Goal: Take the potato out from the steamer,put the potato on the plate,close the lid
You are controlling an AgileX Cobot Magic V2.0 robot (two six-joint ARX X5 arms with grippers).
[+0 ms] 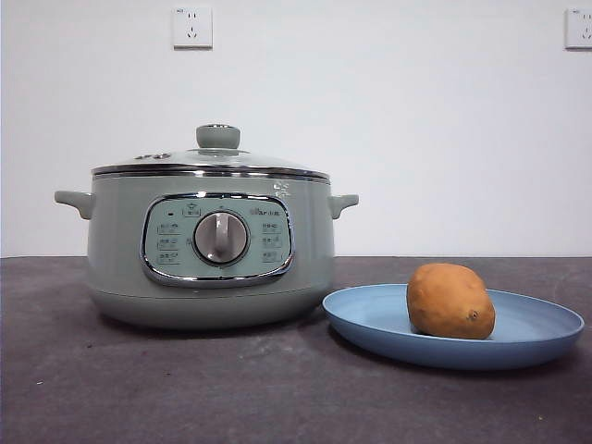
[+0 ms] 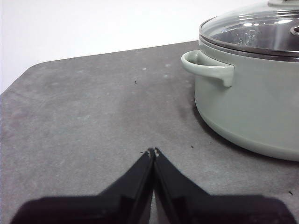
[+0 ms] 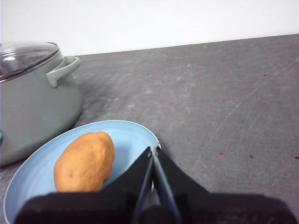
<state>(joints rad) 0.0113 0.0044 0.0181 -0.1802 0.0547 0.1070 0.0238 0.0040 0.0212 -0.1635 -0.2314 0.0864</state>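
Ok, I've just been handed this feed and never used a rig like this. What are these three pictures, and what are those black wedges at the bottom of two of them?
It is a robot with two arms at a dark table. One picture comes from a low camera looking level across the table; the other two come from cameras on each arm's wrist.

The black wedges are each arm's own tool, two jaws seen from behind. The left tool is shut and empty, hanging beside the steamer. The right tool is also shut and empty, held back in front of the plate.

On the table: the green steamer with its glass lid on, and beside it the blue plate with the potato lying on it. Nothing is held.
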